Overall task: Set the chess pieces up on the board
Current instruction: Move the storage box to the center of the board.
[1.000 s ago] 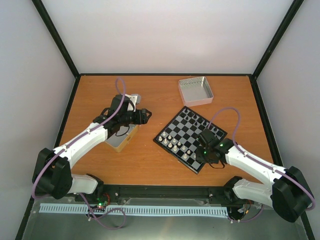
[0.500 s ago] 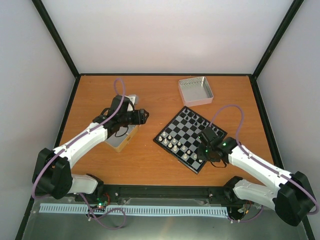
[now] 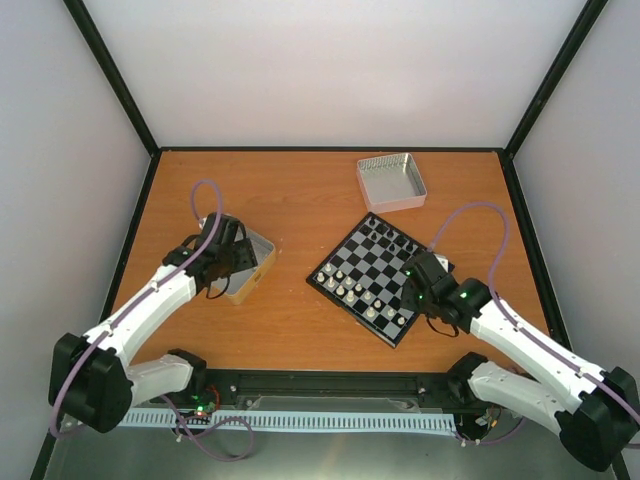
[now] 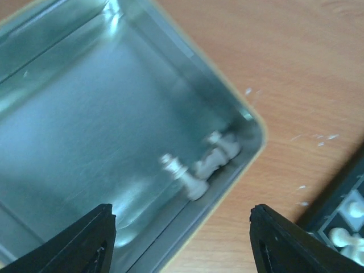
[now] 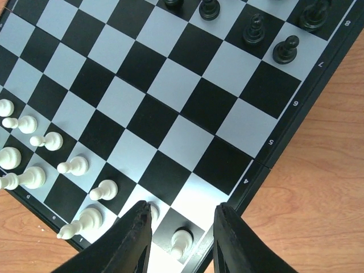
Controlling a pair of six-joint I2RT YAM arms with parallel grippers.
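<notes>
over the silver tray (image 4: pixel 254 128), the left gripper (image 4: pixel 182 209) is hovering, jaws apart, with the loose chess pieces (image 4: pixel 200 169) lying tipped in the corner just ahead, far from the right gripper (image 5: pixel 182 214), part-open over the board (image 5: pixel 170 85).

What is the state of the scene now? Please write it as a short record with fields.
left gripper: open, holds nothing, over left tray
left tray: a few white pieces lying in one corner
right gripper: open, above a corner of the board
board: white men along one side, black men along the opposite side
</notes>
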